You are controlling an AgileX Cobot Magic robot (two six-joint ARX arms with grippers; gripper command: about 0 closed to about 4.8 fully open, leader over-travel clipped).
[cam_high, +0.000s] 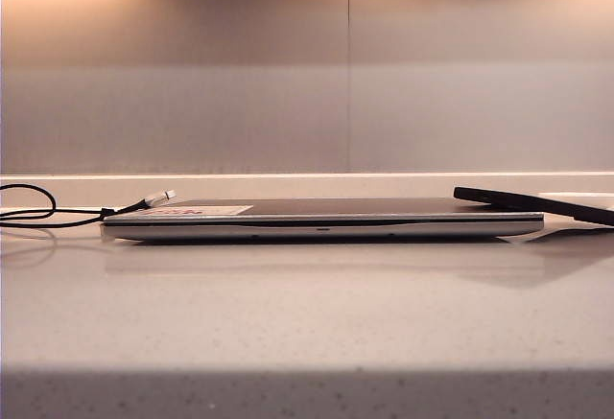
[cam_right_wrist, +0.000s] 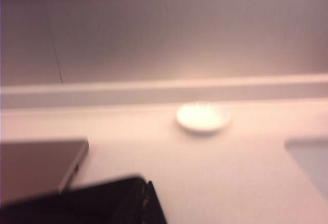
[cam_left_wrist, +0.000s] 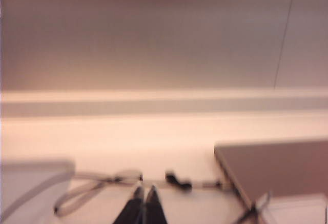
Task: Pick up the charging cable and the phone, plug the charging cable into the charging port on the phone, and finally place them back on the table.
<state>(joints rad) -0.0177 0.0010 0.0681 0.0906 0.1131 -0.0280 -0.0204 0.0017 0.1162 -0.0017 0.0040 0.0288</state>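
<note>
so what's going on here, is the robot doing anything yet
Nothing is being handled yet. The cable lies on the table at the left, its silver tip propped on the closed laptop. The phone leans tilted on the laptop's right end. Both arms hang back: the left gripper sits near the cable with jaws shut and empty, and the right gripper sits near the phone, also shut on nothing.
</note>
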